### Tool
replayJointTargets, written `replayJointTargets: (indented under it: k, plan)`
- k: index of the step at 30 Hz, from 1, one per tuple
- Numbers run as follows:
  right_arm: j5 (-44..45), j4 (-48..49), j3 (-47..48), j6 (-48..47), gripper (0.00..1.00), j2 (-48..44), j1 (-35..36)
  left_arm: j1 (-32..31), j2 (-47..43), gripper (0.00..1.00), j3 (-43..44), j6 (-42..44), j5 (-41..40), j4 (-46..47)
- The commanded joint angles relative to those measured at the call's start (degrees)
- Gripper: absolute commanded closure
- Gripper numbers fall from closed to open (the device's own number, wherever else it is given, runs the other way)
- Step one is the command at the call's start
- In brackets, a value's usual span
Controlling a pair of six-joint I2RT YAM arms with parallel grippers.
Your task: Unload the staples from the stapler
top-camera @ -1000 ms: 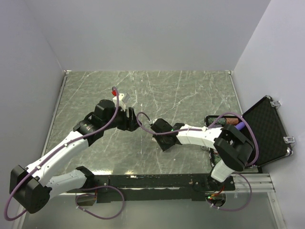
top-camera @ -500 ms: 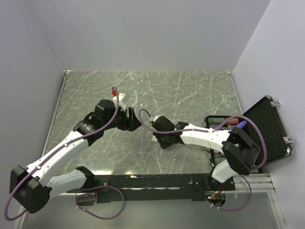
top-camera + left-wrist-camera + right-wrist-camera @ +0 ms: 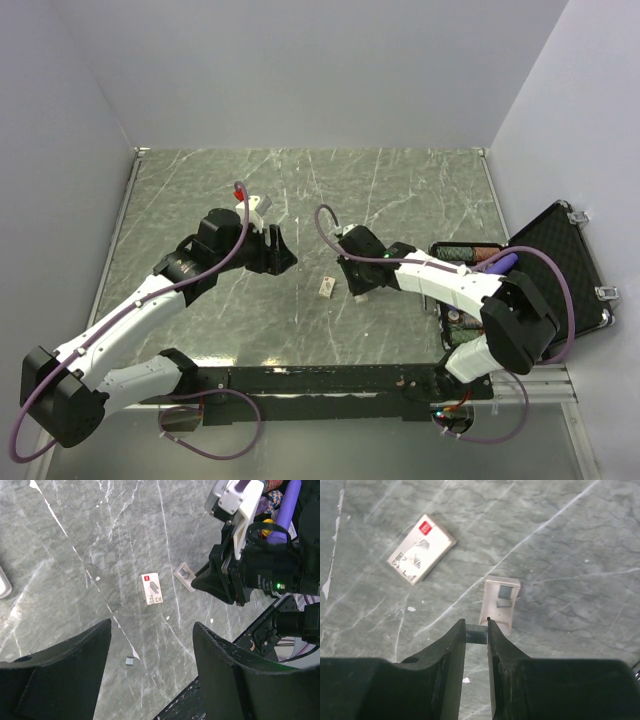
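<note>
I'm looking into a lab test booth: plain pale walls point(image 3: 300, 70) box in a green marbled table point(image 3: 400, 190), a metal rail point(image 3: 330, 380) lines its near edge, and purple cables point(image 3: 215, 432) trail loose.

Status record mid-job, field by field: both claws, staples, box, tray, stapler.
left claw: open, empty, above the table
right claw: shut on a staple strip
staple box: flat on table, apart from tray
tray: under right claw's tips, small grey pieces inside
stapler: on table, only partly in view
</note>
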Motion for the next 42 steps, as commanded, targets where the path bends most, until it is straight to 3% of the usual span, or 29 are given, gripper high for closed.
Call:
replayJointTargets:
  k: [1, 42]
  plan:
    - [0.32, -0.36, 0.7, -0.74, 0.75, -0.94, -1.03, 0.29, -0.2, 0.29, -0.24, 0.42, 1.05, 2.07]
    - [1.9, 2.19, -2.55, 2.16, 0.75, 2.58, -2.79, 0.73, -0.29, 0.28, -0.24, 0.33, 1.66, 2.16]
